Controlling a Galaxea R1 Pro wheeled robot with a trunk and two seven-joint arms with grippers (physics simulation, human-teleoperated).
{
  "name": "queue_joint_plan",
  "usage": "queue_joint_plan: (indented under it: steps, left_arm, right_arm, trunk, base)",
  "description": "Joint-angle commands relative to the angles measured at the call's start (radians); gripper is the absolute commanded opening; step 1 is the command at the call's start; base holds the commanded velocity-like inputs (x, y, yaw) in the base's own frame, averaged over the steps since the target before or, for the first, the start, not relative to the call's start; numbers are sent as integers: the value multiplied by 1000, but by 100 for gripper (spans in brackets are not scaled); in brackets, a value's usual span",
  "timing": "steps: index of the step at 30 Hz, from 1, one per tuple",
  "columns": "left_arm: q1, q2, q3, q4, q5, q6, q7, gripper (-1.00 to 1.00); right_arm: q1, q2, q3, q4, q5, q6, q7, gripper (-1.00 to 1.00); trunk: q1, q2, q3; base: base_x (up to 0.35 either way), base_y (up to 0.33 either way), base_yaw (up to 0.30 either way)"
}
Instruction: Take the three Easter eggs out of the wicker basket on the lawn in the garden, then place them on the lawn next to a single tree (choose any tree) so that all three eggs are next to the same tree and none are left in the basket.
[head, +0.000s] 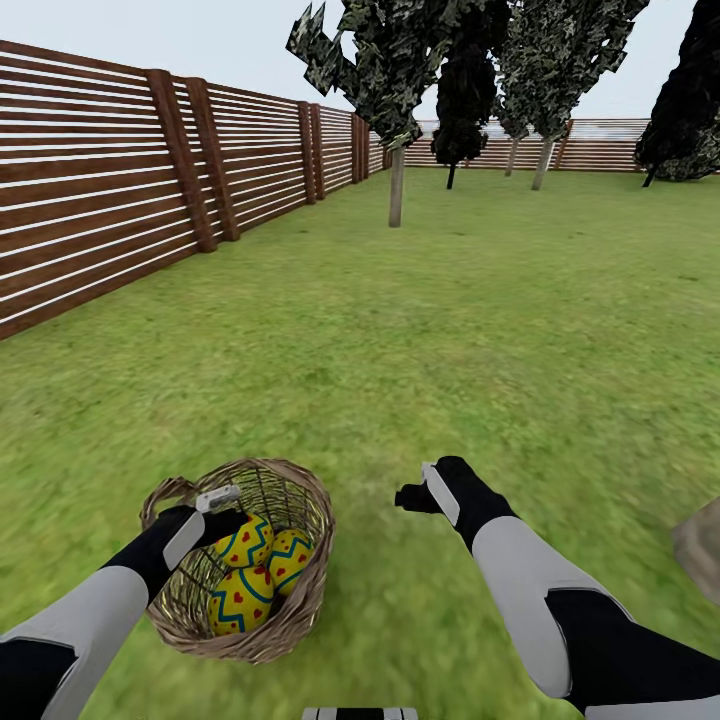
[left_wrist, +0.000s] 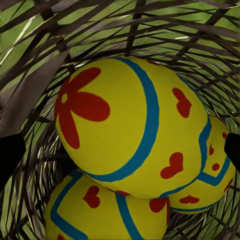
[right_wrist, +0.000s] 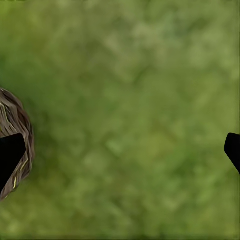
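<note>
The wicker basket (head: 300, 610) sits on the lawn (head: 420, 330) at the lower left of the head view. Three yellow Easter eggs (head: 245, 541) (head: 291, 557) (head: 237, 601) with blue bands and red marks lie inside it. My left gripper (head: 216, 512) reaches into the basket just over the top egg (left_wrist: 125, 120). It is open, with a dark fingertip (left_wrist: 10, 155) on each side of that egg. To the basket's right, my right gripper (head: 425, 488) hovers open above bare grass (right_wrist: 130, 115), the basket's rim (right_wrist: 17, 125) beside one fingertip.
A brown slat fence (head: 110, 210) runs along the left. A thin-trunked tree (head: 397, 185) stands ahead, with more trees (head: 543, 160) by the far fence. A grey-brown block (head: 702, 545), perhaps a trunk's foot, is cut off by the right edge. Wide grass lies ahead.
</note>
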Motion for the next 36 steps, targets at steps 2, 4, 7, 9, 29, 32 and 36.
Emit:
queue_joint_plan:
  steps: [2, 4, 7, 9, 29, 32, 36]
  left_arm:
    - [0, 1, -8, -2, 10, -3, 8, 100]
    - [0, 1, -9, -3, 8, -11, 8, 100]
    - [-2, 7, -7, -9, 8, -20, 2, 100]
    - [-2, 6, -7, -19, 7, -28, 5, 100]
    - [-2, 5, -7, -29, 7, -24, 11, 100]
    - [-2, 5, -6, -46, 7, -22, 14, 100]
    - [-2, 4, -5, -68, 7, -21, 15, 100]
  right_arm:
    - [0, 1, -6, -1, -9, 3, -9, 100]
    - [0, 1, -6, -1, -9, 2, -9, 100]
    - [0, 1, -7, -1, -9, 4, -9, 100]
    - [0, 0, -7, -1, -9, 4, -9, 100]
    - [0, 1, -8, -1, -9, 4, -9, 100]
    - [0, 1, -8, -1, -9, 4, -9, 100]
    - [0, 1, -9, -1, -9, 4, -9, 100]
  trunk:
    - [0, 0, -1]
    - [0, 0, -1]
    - [0, 0, -1]
    - [0, 0, -1]
    - [0, 0, -1]
    - [0, 0, -1]
    - [0, 0, -1]
  base:
    - [0, 0, 0]
    - [0, 0, 0]
    - [0, 0, 0]
    - [0, 0, 0]
    - [0, 0, 0]
    - [0, 0, 0]
    - [0, 0, 0]
